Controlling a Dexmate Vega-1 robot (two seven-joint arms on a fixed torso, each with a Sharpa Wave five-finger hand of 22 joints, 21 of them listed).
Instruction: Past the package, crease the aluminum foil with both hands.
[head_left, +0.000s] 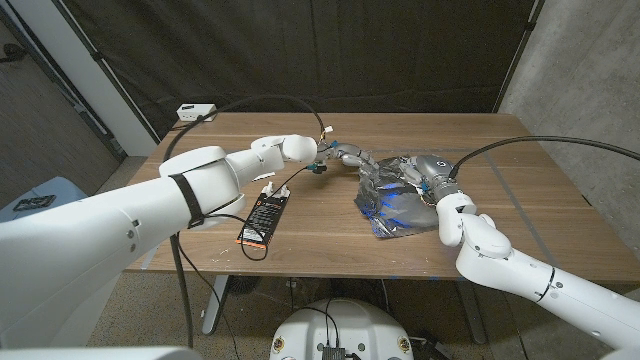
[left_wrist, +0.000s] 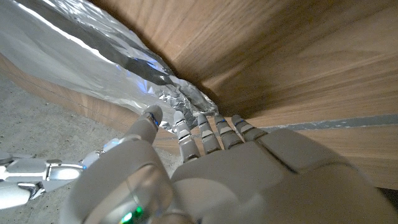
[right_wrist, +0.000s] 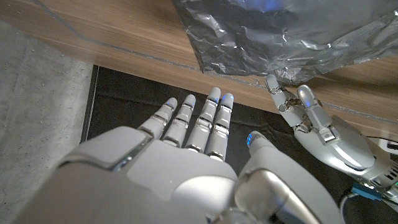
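Now left hand (head_left: 345, 154) is open at the foil's edge; right hand (head_left: 430, 175) hovers, fingers apart

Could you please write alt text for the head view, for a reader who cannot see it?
Two white robot arms reach over a wooden table, the left hand and right hand at opposite edges of a crumpled aluminum foil sheet. A black package lies nearer, left of the foil.

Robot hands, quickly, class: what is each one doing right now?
Left robot hand: open, fingers at the aluminum foil's edge.
Right robot hand: open, fingers straight, over the foil.
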